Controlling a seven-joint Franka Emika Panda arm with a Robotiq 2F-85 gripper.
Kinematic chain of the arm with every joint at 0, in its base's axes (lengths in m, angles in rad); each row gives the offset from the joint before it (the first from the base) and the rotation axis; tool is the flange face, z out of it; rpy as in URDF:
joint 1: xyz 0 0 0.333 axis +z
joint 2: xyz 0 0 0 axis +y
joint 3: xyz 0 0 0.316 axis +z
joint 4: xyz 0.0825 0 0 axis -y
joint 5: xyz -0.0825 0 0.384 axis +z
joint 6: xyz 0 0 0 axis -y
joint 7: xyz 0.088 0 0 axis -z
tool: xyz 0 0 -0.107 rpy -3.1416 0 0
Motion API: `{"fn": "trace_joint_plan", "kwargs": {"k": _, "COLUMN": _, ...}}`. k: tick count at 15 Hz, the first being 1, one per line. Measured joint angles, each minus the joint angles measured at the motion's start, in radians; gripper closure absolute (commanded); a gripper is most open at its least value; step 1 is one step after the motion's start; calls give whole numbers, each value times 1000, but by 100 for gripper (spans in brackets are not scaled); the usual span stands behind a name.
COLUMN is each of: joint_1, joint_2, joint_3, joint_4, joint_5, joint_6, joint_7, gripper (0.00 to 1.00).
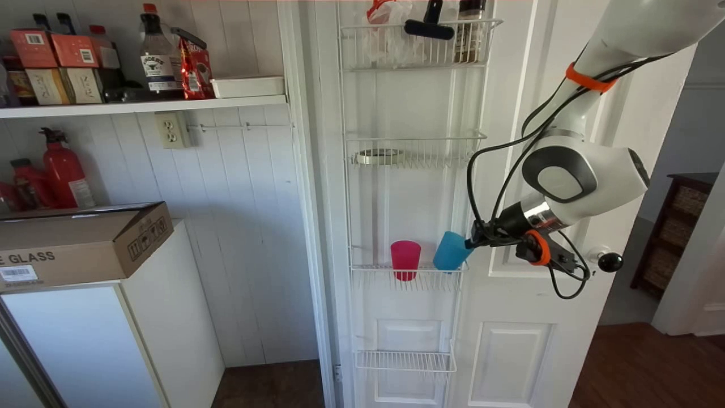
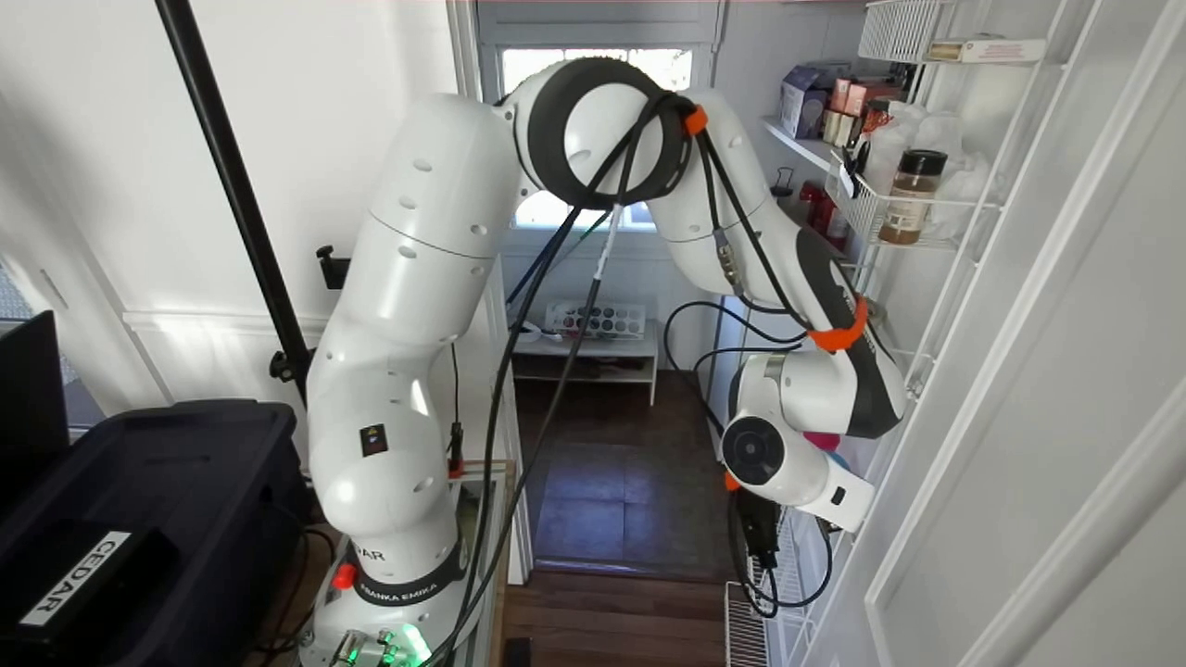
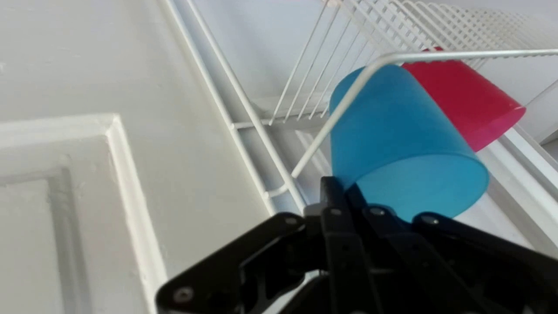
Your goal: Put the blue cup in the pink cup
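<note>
"Where does the door (image 1: 512,300) show best?"

"In an exterior view: the camera stands back, facing it and its wire rack (image 1: 419,138) nearly square, the arm (image 1: 566,170) at the upper right."

"And the base (image 2: 398,565)?"

"In an exterior view, from nearby and above, facing past the arm towards a window (image 2: 681,69), the rack at right."

"And the wrist view?"

"Very near and tilted, it looks along the gripper (image 3: 343,188) at the blue cup (image 3: 396,126) and pink cup (image 3: 466,100)."

"Anything shared?"

"All three share rack and cups; both exterior views share the arm."
</note>
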Motion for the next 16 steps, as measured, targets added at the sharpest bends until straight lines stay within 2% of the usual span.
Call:
{"fn": "trace_joint_plan", "kwargs": {"k": 4, "joint_1": -7, "joint_2": -68, "joint_3": 1, "joint_4": -40, "joint_5": 33, "joint_6": -48, "joint_7": -59, "gripper": 99}}
{"fn": "trace_joint_plan", "kwargs": {"k": 8, "joint_1": -65, "joint_2": -109, "joint_3": 53, "joint_4": -73, "joint_5": 52, "joint_6": -124, "joint_7": -97, "gripper": 99}}
{"fn": "trace_joint_plan", "kwargs": {"k": 16, "joint_1": -154, "joint_2": -108, "joint_3": 130, "joint_4": -118, "joint_5": 54, "joint_6": -320, "joint_7": -122, "gripper": 99}}
